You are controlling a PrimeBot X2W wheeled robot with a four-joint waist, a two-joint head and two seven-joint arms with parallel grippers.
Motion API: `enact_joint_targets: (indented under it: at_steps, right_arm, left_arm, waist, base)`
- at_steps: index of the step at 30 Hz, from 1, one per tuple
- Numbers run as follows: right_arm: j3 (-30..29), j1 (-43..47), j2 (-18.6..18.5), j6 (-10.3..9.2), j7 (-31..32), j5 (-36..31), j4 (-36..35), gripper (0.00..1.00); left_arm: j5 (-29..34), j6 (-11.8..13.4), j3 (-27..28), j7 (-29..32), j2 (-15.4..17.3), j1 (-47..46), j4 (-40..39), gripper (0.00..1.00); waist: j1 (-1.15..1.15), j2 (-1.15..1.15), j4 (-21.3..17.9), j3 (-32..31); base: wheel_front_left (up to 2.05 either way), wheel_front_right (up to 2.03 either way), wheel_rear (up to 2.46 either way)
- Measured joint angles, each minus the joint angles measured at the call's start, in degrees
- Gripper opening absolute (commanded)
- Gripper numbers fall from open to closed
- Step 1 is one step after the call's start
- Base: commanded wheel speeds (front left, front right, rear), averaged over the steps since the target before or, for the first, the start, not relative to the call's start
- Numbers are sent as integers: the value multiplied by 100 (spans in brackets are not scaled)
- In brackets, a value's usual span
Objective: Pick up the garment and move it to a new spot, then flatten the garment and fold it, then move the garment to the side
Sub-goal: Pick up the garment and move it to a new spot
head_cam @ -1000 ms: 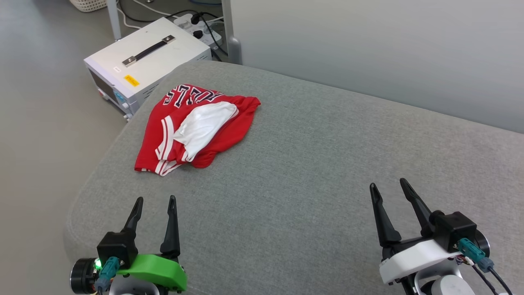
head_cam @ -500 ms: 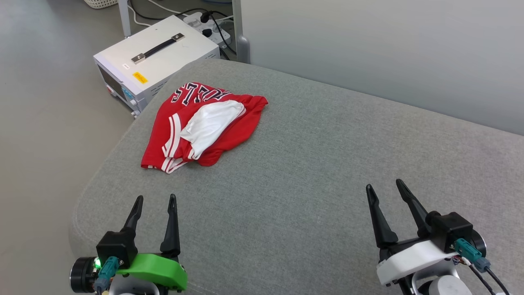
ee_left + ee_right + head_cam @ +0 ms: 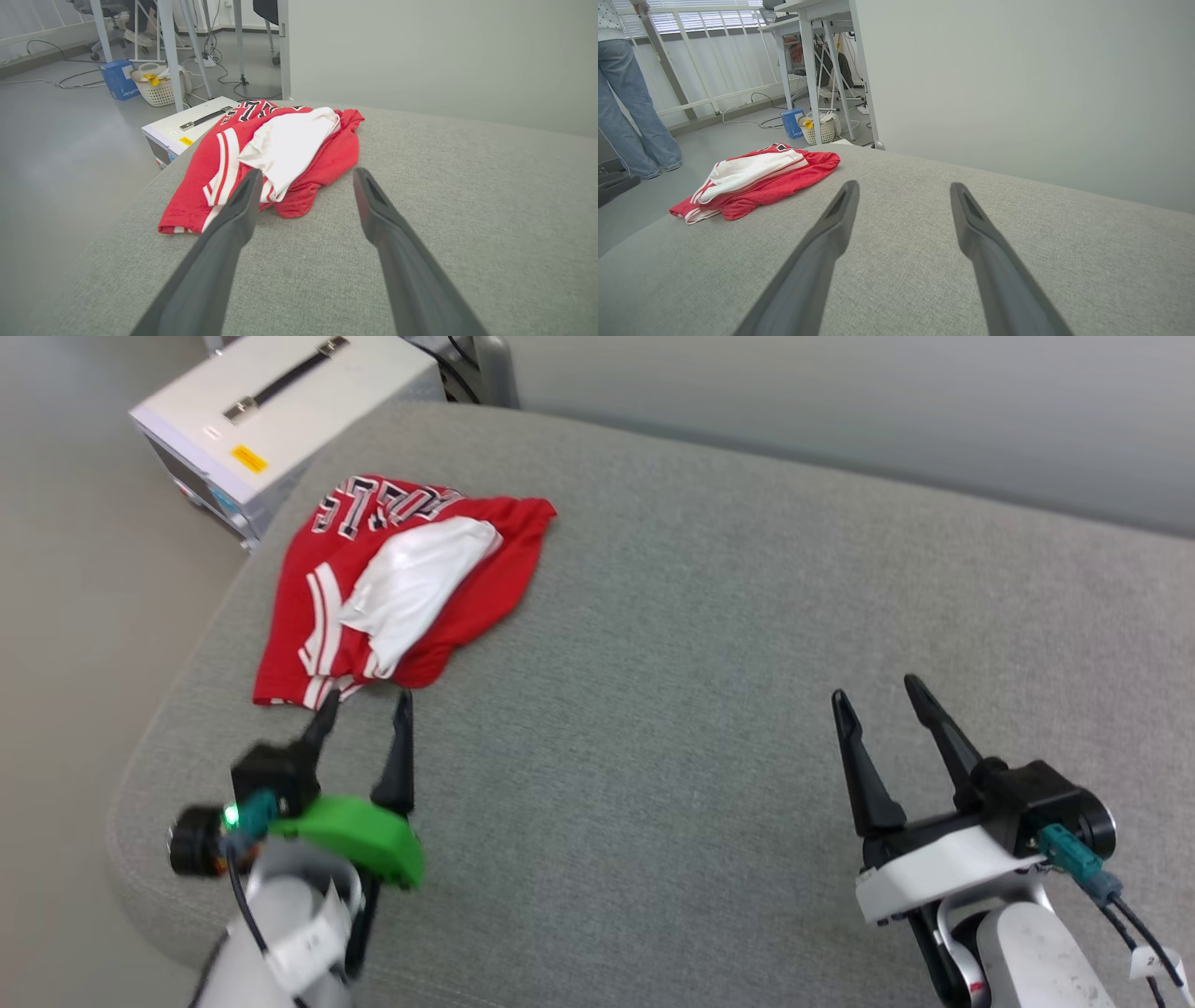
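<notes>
Garment ahead of wide-open, empty left pincer

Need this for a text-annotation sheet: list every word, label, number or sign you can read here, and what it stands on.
Navy white-outlined lettering on the crumpled red-and-white jersey garment: upside down, creased and blurred; no word readable.
Yellow sticker on the white metal box with a black handle: too small to read.
Blue carton on the floor: white print, too blurred to read.
So no text can be quoted.
</notes>
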Motion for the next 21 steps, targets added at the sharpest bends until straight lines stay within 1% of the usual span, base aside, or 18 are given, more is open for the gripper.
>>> enact_joint_targets:
  at_steps: [3, 5, 8, 12, 16, 21]
  right_arm:
    - [2, -175, 1, 0, 0, -73, -36, 100]
    - [11, -293, 3, 0, 0, -119, -69, 100]
    - [23, -408, 3, 0, 0, -143, -89, 100]
    - [47, -513, 3, 0, 0, -141, -97, 100]
    - [98, -576, 3, 0, 0, -96, -105, 100]
    - [141, -688, 4, 0, 0, -59, -115, 100]
  left_arm:
    - [-167, -24, -145, 399, 326, -737, 472, 100]
    - [-401, -26, -380, 968, 643, -1308, 788, 100]
    - [-772, -26, -658, 1718, 992, -1885, 1129, 100]
    - [-1102, -26, -1002, 2448, 1454, -2396, 1463, 100]
    - [-1325, -26, -1235, 2905, 1728, -2654, 1788, 100]
    - [-1386, -27, -1378, 3005, 2006, -2877, 2218, 100]
  waist:
    - [0, 0, -125, 275]
    - [0, 0, -231, 503]
    - [1, 0, -375, 791]
    - [1, 0, -588, 1147]
    - [1, 0, -800, 1413]
    - [1, 0, -1061, 1677]
  base:
    - [0, 0, 0]
    - [0, 0, 0]
    - [0, 0, 0]
    - [0, 0, 0]
    - [0, 0, 0]
    - [0, 0, 0]
